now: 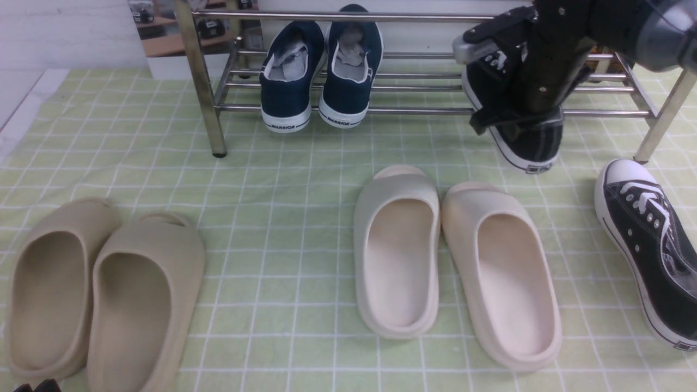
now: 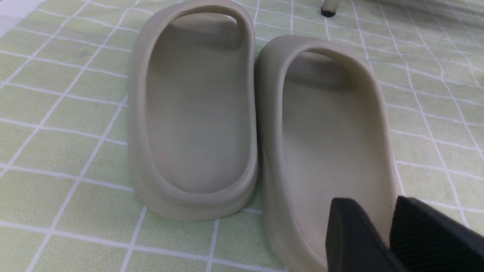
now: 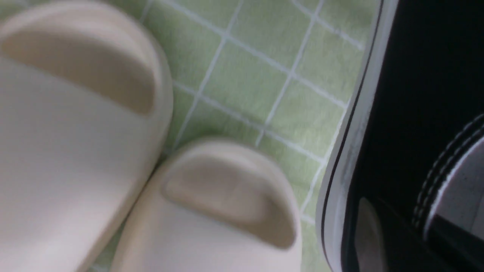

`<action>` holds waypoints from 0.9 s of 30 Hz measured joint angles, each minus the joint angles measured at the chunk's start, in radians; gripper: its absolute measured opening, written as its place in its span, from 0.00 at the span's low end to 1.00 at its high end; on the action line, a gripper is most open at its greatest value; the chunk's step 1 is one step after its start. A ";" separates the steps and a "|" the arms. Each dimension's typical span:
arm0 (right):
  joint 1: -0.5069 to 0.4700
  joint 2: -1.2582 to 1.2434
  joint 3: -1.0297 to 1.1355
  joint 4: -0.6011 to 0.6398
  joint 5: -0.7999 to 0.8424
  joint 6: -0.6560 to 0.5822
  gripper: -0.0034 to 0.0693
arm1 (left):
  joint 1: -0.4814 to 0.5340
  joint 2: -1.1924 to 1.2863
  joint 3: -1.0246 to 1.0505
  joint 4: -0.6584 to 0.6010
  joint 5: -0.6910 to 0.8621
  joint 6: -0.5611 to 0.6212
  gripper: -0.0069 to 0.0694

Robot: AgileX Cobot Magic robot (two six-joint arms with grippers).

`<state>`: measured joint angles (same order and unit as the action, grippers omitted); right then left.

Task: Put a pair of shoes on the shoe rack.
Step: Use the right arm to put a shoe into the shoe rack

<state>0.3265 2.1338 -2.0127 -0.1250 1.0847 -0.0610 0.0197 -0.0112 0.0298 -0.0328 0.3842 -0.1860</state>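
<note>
Checked cloth point(image 1: 272, 316) spreads before us, with a long silver shoe rack point(image 1: 425, 110) across its 12 o'clock side, as seen from the front view. Our right arm point(image 1: 555, 60) reaches in over the rack's 1 o'clock stretch, by far the nearer of our two to the work; the left is well apart, down at 7 o'clock.

Slung at the rack's front is one black sneaker point(image 1: 536, 139), its toe cap pointing toward 11 o'clock above the shelf bars and its heel jutting out toward 5. Whether its sole bears on the bars, we cannot tell. Its mate, the second black sneaker point(image 1: 634, 234), lies on the cloth at about 4 o'clock from it, likewise toe to 11 and heel to 5.

The right end effector point(image 3: 401, 215) is clenched on the first shoe's side wall near the opening. The left end effector point(image 2: 372, 207), fingertips apart, holds nothing above a beige slipper point(image 2: 332, 113).

Our coming move, we judge, turns on that slanted long axis: we should swing the toe toward 12 o'clock, square across the bars, before letting go, or the overhanging heel could tip the shoe off.
</note>
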 joint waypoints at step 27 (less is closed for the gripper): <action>-0.019 0.111 -0.159 -0.069 -0.139 0.072 0.18 | 0.000 0.000 0.000 0.000 0.000 0.000 0.36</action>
<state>0.3073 2.2444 -2.1714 -0.1942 0.9455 0.0115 0.0197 -0.0112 0.0298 -0.0328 0.3842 -0.1860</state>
